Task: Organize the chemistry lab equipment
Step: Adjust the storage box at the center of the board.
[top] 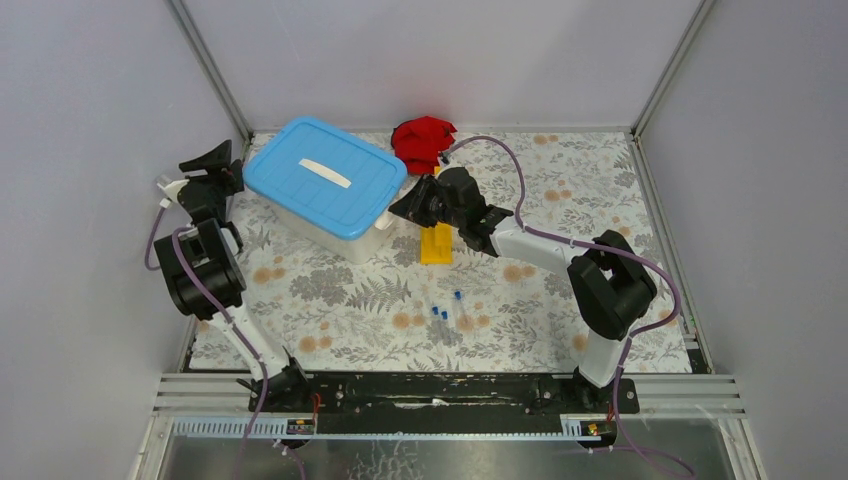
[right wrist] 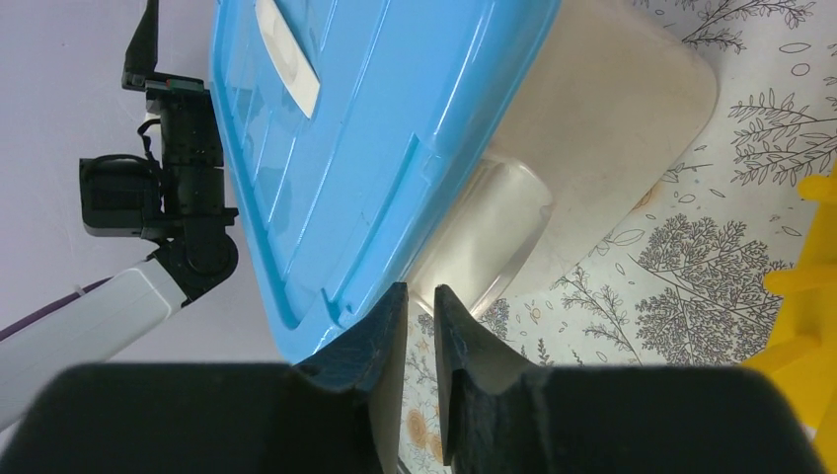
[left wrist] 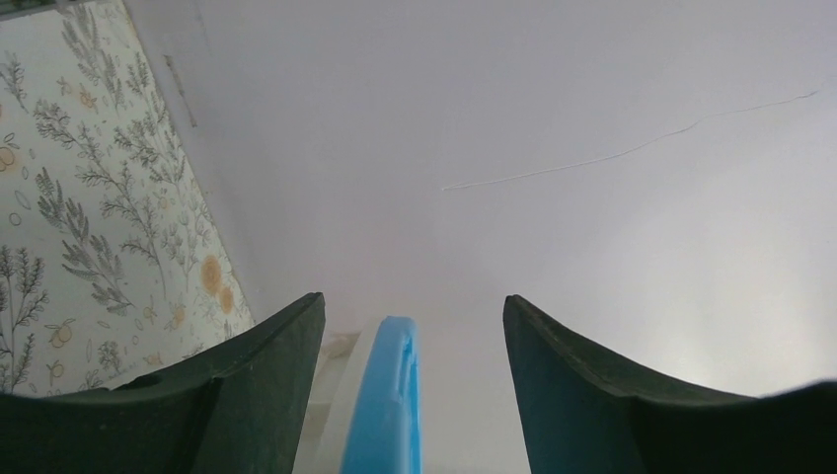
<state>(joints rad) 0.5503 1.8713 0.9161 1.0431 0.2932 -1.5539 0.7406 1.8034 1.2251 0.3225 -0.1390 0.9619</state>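
Note:
The white tub with its blue lid [top: 325, 180] stands at the back left of the table. My left gripper [top: 213, 163] is at the tub's left end. In the left wrist view it [left wrist: 413, 316] is open wide, and the lid's blue edge [left wrist: 395, 395] rises between the fingers without touching them. My right gripper [top: 412, 205] is at the tub's right end. In the right wrist view it [right wrist: 420, 291] stands by the lid's corner [right wrist: 296, 296], jaws a narrow gap apart with nothing in it. The yellow rack [top: 436, 243] lies partly under it. Three blue-capped tubes [top: 441, 313] lie near the table's middle.
A red cloth [top: 422, 142] lies crumpled at the back, behind the right arm. Grey walls close the table in on the left, back and right. The yellow rack [right wrist: 804, 296] shows at the right edge of the right wrist view.

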